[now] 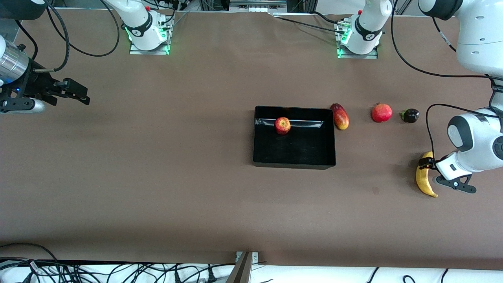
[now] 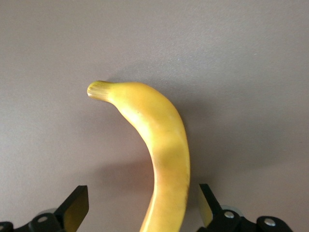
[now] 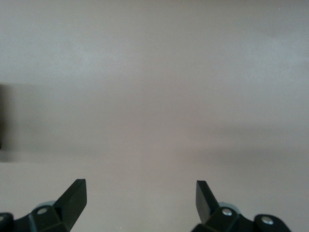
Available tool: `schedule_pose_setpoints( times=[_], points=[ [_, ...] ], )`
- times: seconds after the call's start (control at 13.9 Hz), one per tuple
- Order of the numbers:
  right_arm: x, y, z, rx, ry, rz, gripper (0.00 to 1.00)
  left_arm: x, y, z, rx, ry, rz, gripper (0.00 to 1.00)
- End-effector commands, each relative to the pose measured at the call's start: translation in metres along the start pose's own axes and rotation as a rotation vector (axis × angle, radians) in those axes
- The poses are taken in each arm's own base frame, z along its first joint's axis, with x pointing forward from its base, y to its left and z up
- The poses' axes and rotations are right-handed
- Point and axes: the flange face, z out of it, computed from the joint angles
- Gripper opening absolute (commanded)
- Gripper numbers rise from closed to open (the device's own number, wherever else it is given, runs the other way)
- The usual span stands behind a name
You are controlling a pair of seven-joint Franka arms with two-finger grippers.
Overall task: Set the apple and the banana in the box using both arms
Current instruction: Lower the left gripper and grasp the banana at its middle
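Straddling the curved yellow banana (image 2: 161, 145), left claw (image 2: 140, 205) spread wide, right claw (image 3: 140, 200) released, waiting.

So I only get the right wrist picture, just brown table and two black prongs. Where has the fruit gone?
Observer: The apple already lies in the black box, near the wall closest to the robots' bases.
Operator: And the banana?
Observer: The banana lies on the table at the left arm's end, nearer the front camera than the box. The left gripper is open with a finger on each side of it, not closed on it.
Operator: Where is my gripper, then?
Observer: The right gripper is open over bare table at the right arm's end, with no fruit under it.
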Motion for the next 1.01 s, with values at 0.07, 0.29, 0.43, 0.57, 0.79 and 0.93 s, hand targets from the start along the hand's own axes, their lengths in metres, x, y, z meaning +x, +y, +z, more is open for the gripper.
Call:
schedule_pose_setpoints(
  times=[0.07, 0.29, 0.43, 0.57, 0.79, 0.93],
  points=[
    [0.003, 0.001, -0.006, -0.008, 0.011, 0.002, 1.00, -0.003, 0.010, 0.016, -0.003, 0.040, 0.021, 1.00],
    [0.003, 0.001, -0.006, -0.008, 0.012, 0.002, 1.00, -0.007, 0.017, 0.032, -0.002, 0.061, 0.007, 0.53],
    [0.003, 0.001, -0.006, -0.008, 0.011, 0.002, 1.00, -0.007, 0.019, 0.038, -0.010, 0.060, 0.001, 0.00],
    [0.003, 0.001, -0.006, -0.006, 0.010, 0.002, 1.00, -0.010, 0.017, 0.038, -0.016, 0.059, -0.014, 0.00],
    [0.004, 0.001, -0.005, -0.007, 0.009, 0.002, 1.00, -0.009, 0.017, 0.026, -0.027, 0.069, -0.039, 0.00],
    [0.003, 0.001, -0.006, -0.006, 0.012, 0.004, 1.00, -0.007, 0.022, -0.007, -0.063, 0.045, -0.072, 0.00]
  ],
)
